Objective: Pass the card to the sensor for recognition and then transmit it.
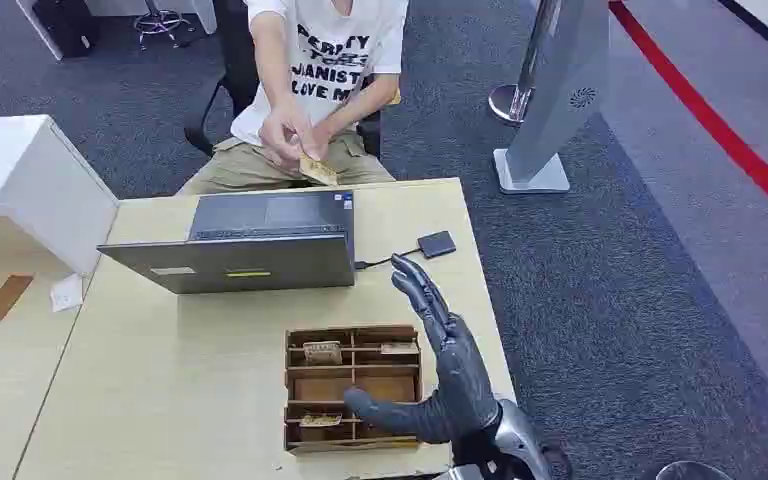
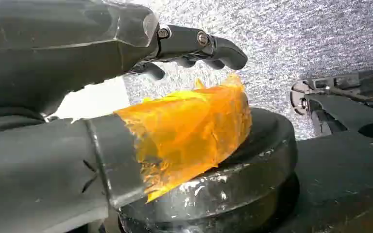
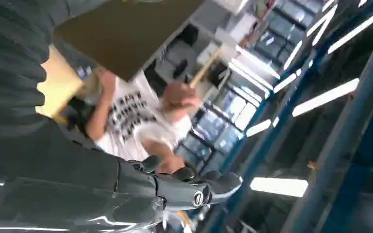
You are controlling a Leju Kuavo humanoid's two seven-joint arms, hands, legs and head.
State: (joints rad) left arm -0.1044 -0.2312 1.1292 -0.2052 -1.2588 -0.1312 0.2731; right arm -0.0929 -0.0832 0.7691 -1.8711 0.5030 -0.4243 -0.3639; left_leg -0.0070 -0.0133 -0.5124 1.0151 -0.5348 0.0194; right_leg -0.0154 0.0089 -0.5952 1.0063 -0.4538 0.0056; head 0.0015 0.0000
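Observation:
A person seated behind the desk holds a tan card (image 1: 317,170) in both hands, above the laptop's far edge. The sensor (image 1: 437,243), a small black square on a cable, lies on the desk right of the laptop. My right hand (image 1: 450,370) is raised over the right side of the wooden card tray (image 1: 294,385), fingers stretched toward the sensor, thumb spread, holding nothing; it is also seen in the right wrist view (image 3: 126,189). The tray holds several tan cards (image 1: 322,351). My left hand (image 2: 77,73) hangs beside my body with nothing in it, orange tape (image 2: 189,126) on its thumb.
An open grey laptop (image 1: 260,245) stands mid-desk between the tray and the person (image 1: 310,80). A white cabinet (image 1: 30,180) adjoins the desk's left side. A grey standing panel (image 1: 550,100) and a red floor line (image 1: 720,130) lie to the right on the carpet.

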